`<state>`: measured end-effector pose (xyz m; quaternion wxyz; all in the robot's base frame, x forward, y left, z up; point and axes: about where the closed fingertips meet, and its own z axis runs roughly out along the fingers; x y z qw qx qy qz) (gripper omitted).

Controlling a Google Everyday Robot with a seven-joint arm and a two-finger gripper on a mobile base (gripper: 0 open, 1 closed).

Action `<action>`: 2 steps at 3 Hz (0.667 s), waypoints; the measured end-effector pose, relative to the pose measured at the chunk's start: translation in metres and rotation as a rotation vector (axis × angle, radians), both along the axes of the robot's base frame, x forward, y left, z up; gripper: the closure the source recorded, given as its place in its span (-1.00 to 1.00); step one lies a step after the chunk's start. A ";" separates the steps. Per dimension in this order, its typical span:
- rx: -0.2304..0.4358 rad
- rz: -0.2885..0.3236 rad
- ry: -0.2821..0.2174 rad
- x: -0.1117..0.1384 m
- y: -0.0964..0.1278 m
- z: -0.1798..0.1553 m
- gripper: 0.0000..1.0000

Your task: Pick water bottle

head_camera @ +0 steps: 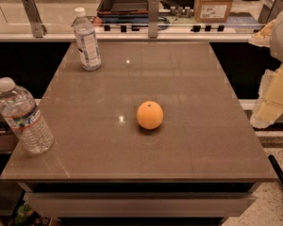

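Observation:
The water bottle [22, 119] stands upright at the front left corner of the brown table [188, 102]. It is wide, clear and ribbed, with a white cap and a narrow red, white and blue label band. My gripper [269, 109] hangs with the pale arm at the right edge of the view, just off the table's right side, far from the bottle and touching nothing.
A slimmer bottle [87, 41] with a large pale label stands at the back left of the table. An orange [150, 115] lies near the middle. Behind the table runs a counter with a railing, a dark tray [125, 3] and a cardboard box [214, 3].

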<state>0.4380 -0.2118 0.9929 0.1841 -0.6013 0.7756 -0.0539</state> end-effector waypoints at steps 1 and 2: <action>0.010 0.006 -0.006 -0.001 0.002 0.002 -1.00; 0.075 0.042 0.002 0.000 0.013 -0.003 -1.00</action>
